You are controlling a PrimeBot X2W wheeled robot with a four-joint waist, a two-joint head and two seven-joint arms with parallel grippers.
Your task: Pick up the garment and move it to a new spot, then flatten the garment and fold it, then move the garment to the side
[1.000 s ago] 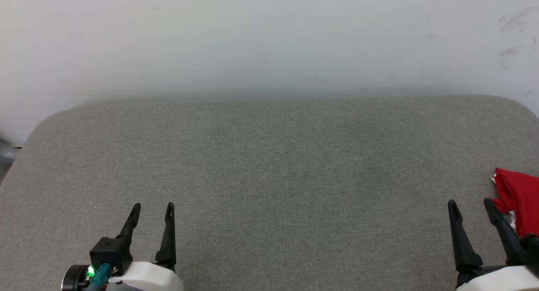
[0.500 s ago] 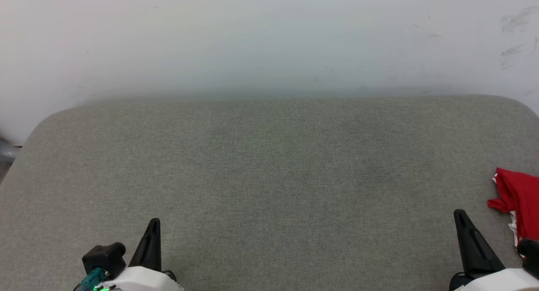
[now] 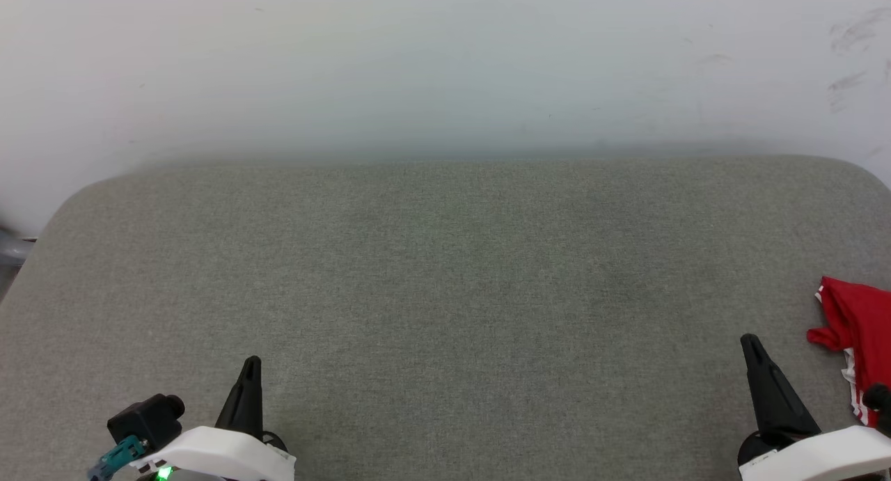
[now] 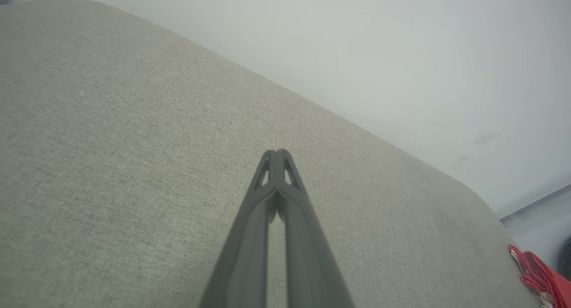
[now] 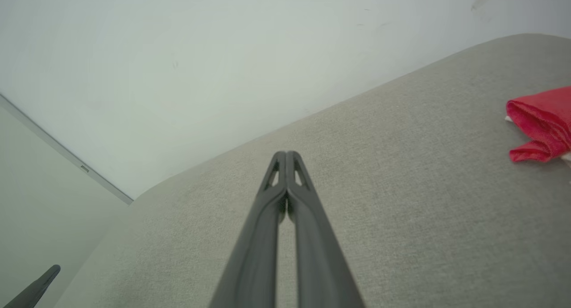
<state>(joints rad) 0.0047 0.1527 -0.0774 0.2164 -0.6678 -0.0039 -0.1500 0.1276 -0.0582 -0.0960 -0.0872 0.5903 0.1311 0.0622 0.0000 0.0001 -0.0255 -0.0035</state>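
Left gripper [image 3: 250, 367] and right gripper [image 3: 752, 343] both closed, holding nothing. Crumpled red jersey T-shirt [image 3: 860, 321] lies at the right edge of the grey fabric bench [image 3: 445, 272], near the right gripper. Looks light and limp, so it'll drape. Pinch a raised fold.

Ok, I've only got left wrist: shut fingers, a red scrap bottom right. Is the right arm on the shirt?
Observer: No. The right gripper is apart from the shirt, which lies to its right.
Operator: Open?
Observer: Its fingers are shut, tips together, nothing between them.
Operator: Shirt flat?
Observer: No, bunched on the cushion, running off the head view's right edge.
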